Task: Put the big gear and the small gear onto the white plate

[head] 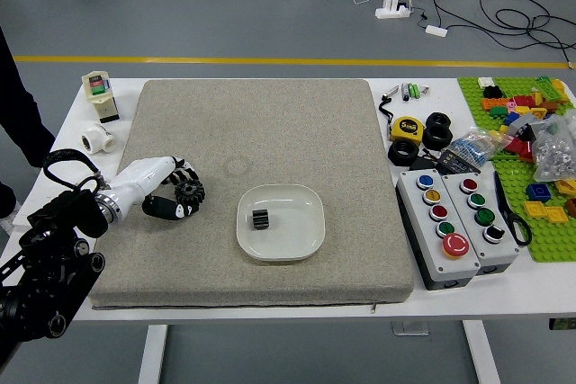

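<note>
1. 2 gears: small gear [260,218] on 1 white plate [300,229], L of its centre; big gear [192,192] L of plate, at L part of the mat [297,141], in the hand's grasp.
2. 1 grey-beige mat on 1 white counter [360,312].
3. R side: 2 button boxes [438,263] [500,258], L one w/ 5 btns, R one w/ 4; 1 yellow tape measure [407,129] far of them; 1 green baseplate [551,247] at far R w/ many toy bricks, too jumbled to count.
4. Far L: 1 white pipe fitting [97,139], 1 cream container [97,87] just beyond it.
5. L arm [56,267] in from near L, angled up & fwd; wrist nr mat's L edge, hand pointing R.
6. L robot hand [148,179] clenched on big gear: thumb on near side, fingers curled over far side. Can't tell if gear's off the mat.
</note>
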Controlling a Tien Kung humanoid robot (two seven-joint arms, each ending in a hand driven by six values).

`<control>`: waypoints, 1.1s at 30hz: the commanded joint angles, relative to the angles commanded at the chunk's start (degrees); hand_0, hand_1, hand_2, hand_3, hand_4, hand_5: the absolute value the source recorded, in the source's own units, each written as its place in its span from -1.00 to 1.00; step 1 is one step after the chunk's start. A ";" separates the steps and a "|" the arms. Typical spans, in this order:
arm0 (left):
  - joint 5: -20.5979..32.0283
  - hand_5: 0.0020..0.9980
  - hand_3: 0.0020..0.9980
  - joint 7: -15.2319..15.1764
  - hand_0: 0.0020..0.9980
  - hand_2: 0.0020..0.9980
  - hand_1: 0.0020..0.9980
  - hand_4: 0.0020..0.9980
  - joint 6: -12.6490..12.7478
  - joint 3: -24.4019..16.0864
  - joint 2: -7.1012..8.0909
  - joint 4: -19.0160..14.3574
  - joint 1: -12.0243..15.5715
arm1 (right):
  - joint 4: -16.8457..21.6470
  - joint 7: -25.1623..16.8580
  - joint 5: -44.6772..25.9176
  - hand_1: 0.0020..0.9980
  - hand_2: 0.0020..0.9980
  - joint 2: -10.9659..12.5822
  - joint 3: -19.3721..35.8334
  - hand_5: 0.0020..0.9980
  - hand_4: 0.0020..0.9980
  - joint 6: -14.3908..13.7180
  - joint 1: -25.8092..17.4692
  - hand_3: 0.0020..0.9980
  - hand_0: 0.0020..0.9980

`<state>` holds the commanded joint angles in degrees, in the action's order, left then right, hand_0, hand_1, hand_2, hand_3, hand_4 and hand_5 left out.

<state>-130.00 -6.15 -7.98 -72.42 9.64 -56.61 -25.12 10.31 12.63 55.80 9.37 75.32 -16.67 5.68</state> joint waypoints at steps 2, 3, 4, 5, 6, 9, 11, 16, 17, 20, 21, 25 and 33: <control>0.00 -0.68 0.08 0.04 -0.35 -0.03 -0.16 -0.09 0.53 -0.03 0.01 -0.17 0.01 | 0.00 -0.02 0.02 0.24 0.45 0.01 0.03 0.41 0.60 0.01 0.03 0.18 0.22; 0.00 -0.68 0.08 0.02 -0.35 -0.03 -0.16 -0.09 1.23 -0.07 0.04 -0.35 0.03 | 0.00 -0.04 -0.04 0.24 0.45 0.01 0.01 0.41 0.60 0.00 0.07 0.18 0.22; 0.00 -0.68 0.08 0.01 -0.35 -0.03 -0.16 -0.09 1.66 -0.10 0.05 -0.48 0.04 | 0.00 -0.05 -0.09 0.24 0.45 0.01 -0.01 0.41 0.60 0.00 0.09 0.18 0.22; 0.00 -0.68 0.08 -0.01 -0.35 -0.03 -0.16 -0.09 2.07 -0.13 0.07 -0.65 0.05 | 0.00 -0.05 -0.09 0.24 0.45 0.01 -0.02 0.41 0.60 0.00 0.10 0.18 0.22; 0.00 -0.71 0.08 -0.05 -0.40 -0.07 -0.22 -0.19 2.68 -0.19 0.11 -0.96 0.06 | 0.00 -0.03 0.00 0.24 0.45 0.01 0.02 0.41 0.60 0.00 0.12 0.18 0.22; 0.00 -0.71 0.08 0.00 -0.40 -0.07 -0.22 -0.19 4.27 -0.27 0.16 -2.15 0.02 | 0.00 -0.01 0.04 0.24 0.45 0.01 0.01 0.41 0.60 0.03 0.14 0.18 0.22; 0.00 -0.71 0.08 0.07 -0.40 -0.07 -0.22 -0.19 5.16 -0.18 0.19 -3.27 -0.01 | 0.00 0.01 0.08 0.24 0.45 0.02 0.00 0.41 0.60 0.04 0.14 0.18 0.22; 0.00 -0.74 0.06 0.15 -0.41 -0.10 -0.24 -0.31 6.58 0.52 0.20 -6.54 -0.04 | 0.00 0.00 0.10 0.24 0.45 0.02 0.03 0.42 0.60 0.04 0.16 0.18 0.22; 0.00 -0.74 0.06 0.21 -0.41 -0.10 -0.24 -0.31 6.79 0.96 0.22 -7.78 0.02 | 0.00 -0.01 0.09 0.24 0.45 0.05 0.01 0.42 0.60 0.06 0.15 0.18 0.22; 0.00 -0.77 0.06 0.40 -0.42 -0.10 -0.25 -0.34 7.13 2.51 0.37 -10.56 0.11 | 0.00 -0.04 0.03 0.24 0.45 0.10 -0.04 0.42 0.60 0.07 0.16 0.18 0.22; 0.00 -0.77 0.06 0.47 -0.42 -0.10 -0.25 -0.34 7.25 3.50 0.49 -11.73 0.11 | 0.00 -0.05 0.01 0.24 0.45 0.11 -0.03 0.42 0.60 0.06 0.16 0.18 0.22; 0.00 -0.79 0.07 0.85 -0.42 -0.09 -0.24 -0.29 7.48 9.39 1.47 -16.26 -0.31 | 0.00 -0.04 0.06 0.24 0.45 0.13 0.03 0.42 0.60 0.06 0.22 0.18 0.22; 0.00 -0.70 0.14 1.66 -0.41 -0.05 -0.21 0.03 7.60 20.19 1.90 -19.83 -1.75 | 0.00 -0.03 0.30 0.24 0.45 0.20 0.09 0.42 0.60 0.05 0.37 0.18 0.22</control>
<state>-130.00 -4.49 -0.37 -52.23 11.54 -76.44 -26.87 10.31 12.60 56.09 9.57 75.41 -16.62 6.05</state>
